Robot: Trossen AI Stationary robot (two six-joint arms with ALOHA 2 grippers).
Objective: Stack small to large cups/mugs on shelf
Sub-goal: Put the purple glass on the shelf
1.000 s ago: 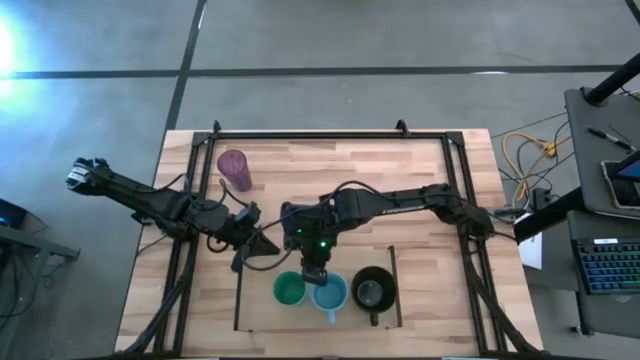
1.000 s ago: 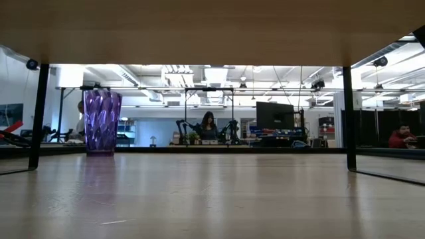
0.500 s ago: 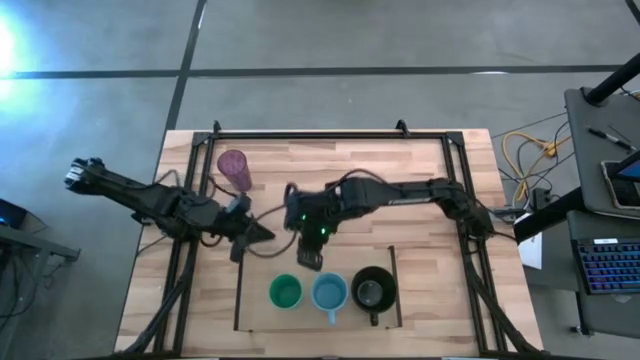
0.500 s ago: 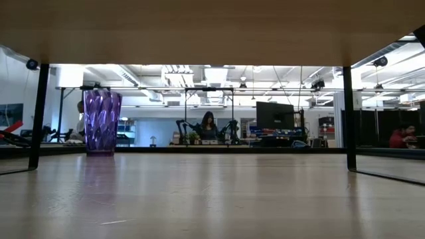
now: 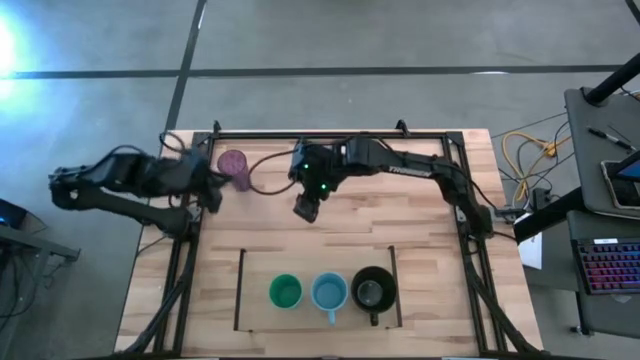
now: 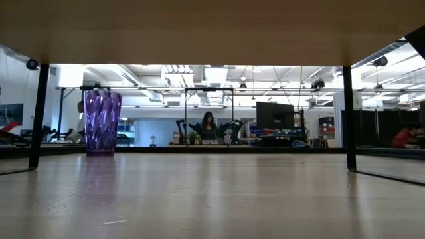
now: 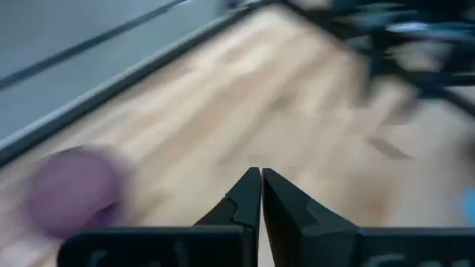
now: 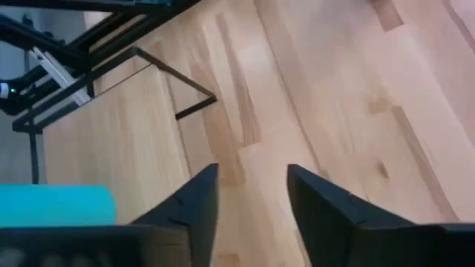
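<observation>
Purple tumbler (image 5: 235,169) just beside closed left gripper (image 5: 212,190), right gripper (image 5: 306,208) open, empty.

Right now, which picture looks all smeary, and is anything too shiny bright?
Left wrist view: smeared by motion blur, the translucent purple tumbler just a soft blob past the shut left hand. High view: white glare at the left edge of the grey floor. Low view: sharp, with a dark band across the top.

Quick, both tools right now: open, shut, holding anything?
Left tool: shut, empty, near the purple tumbler.
Right tool: open, empty, above bare tabletop.
</observation>
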